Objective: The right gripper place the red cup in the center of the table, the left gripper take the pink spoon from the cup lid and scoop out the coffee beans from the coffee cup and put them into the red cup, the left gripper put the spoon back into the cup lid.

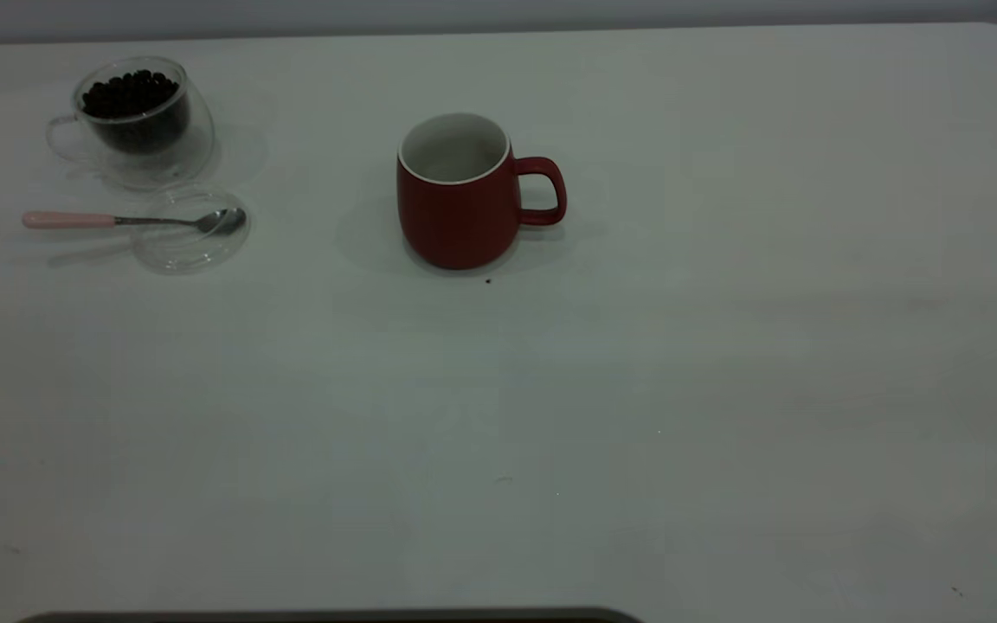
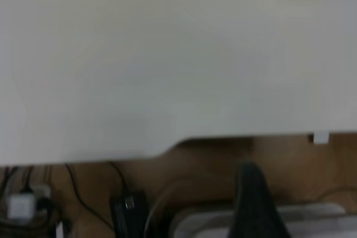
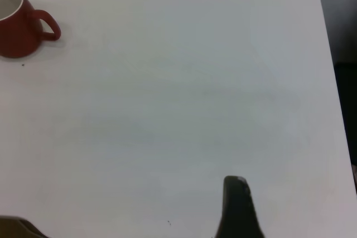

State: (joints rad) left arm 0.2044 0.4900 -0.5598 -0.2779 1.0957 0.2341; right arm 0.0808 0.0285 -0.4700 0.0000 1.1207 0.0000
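The pink spoon (image 1: 118,220) lies with its bowl on the cup lid (image 1: 191,232) and its handle pointing toward the table's (image 1: 723,346) left edge, just in front of the coffee cup (image 1: 137,119). The red cup (image 1: 459,192) stands mid-table, so the spoon seems next. The left gripper (image 2: 254,204) sits off the near edge, the right gripper (image 3: 237,207) over the table's right; whether either is open cannot be told.

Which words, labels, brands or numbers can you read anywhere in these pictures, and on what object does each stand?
None can be read. The red cup, glass cup, lid and pink spoon are plain, and the table bears only tiny dark specks.
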